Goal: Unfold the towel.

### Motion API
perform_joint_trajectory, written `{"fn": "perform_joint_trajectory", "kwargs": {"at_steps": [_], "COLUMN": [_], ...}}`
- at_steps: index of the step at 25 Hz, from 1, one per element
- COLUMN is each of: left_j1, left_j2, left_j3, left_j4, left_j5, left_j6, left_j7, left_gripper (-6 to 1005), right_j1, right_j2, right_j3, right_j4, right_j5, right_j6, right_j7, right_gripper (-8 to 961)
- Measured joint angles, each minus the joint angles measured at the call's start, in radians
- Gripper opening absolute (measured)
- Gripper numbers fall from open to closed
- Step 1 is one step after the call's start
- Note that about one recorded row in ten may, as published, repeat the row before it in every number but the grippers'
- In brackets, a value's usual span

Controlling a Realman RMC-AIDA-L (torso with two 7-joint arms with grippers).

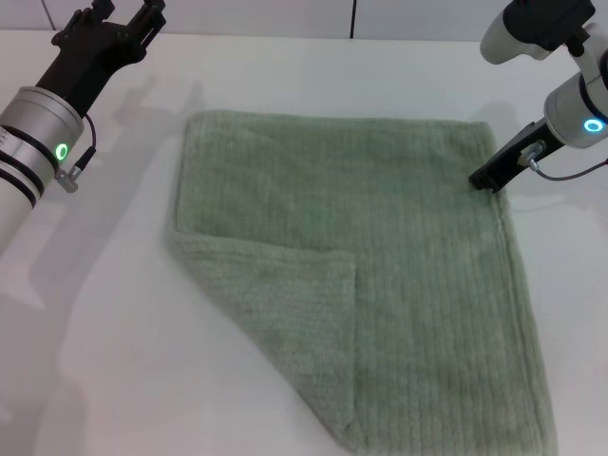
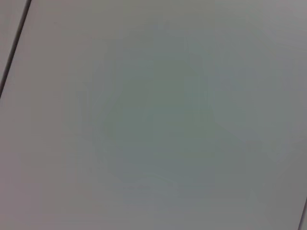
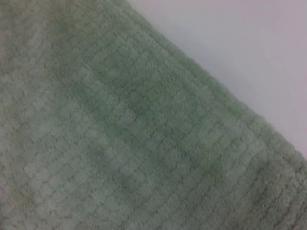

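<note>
The pale sage-green towel [image 1: 408, 266] lies flat on the white table [image 1: 104, 313]. Its near left corner is folded over onto it as a triangular flap [image 1: 275, 285]. My right gripper [image 1: 486, 179] is low at the towel's right edge, near the far right corner, touching or just above the cloth. The right wrist view shows the ribbed towel [image 3: 120, 134] up close, with its edge and bare table [image 3: 249, 48] beyond. My left gripper [image 1: 122, 13] is raised at the far left, apart from the towel, open and empty. The left wrist view shows only blank pale surface.
The table's back edge and a dark seam [image 1: 352, 19] run along the far side. A thin cable [image 1: 570, 173] hangs by the right wrist. Bare tabletop lies to the left of and behind the towel.
</note>
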Motion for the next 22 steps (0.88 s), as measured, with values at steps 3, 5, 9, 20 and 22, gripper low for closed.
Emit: {"fn": "perform_joint_trajectory", "kwargs": {"at_steps": [3, 5, 9, 20, 22], "left_j1": [0.001, 0.001, 0.001, 0.086, 0.099], "left_j2": [0.000, 0.000, 0.000, 0.075, 0.096], "left_j3": [0.000, 0.000, 0.006, 0.334, 0.331], "left_j4": [0.000, 0.000, 0.000, 0.311, 0.395], "left_j5": [0.000, 0.000, 0.000, 0.153, 0.290], "left_j6": [0.001, 0.001, 0.002, -0.068, -0.075], "left_j7": [0.000, 0.000, -0.008, -0.408, -0.543], "left_gripper": [757, 756, 756, 756, 756], "right_j1": [0.000, 0.000, 0.000, 0.000, 0.000], "right_j2": [-0.002, -0.002, -0.002, -0.002, -0.002], "right_j3": [-0.001, -0.001, -0.001, -0.007, -0.007], "right_j4": [0.001, 0.001, 0.001, 0.002, 0.002], "right_j5": [0.000, 0.000, -0.001, -0.001, -0.001], "right_j6": [0.001, 0.001, 0.001, 0.000, -0.001], "right_j7": [0.000, -0.001, -0.001, -0.001, -0.002], "right_gripper": [-1, -1, -1, -1, -1]}}
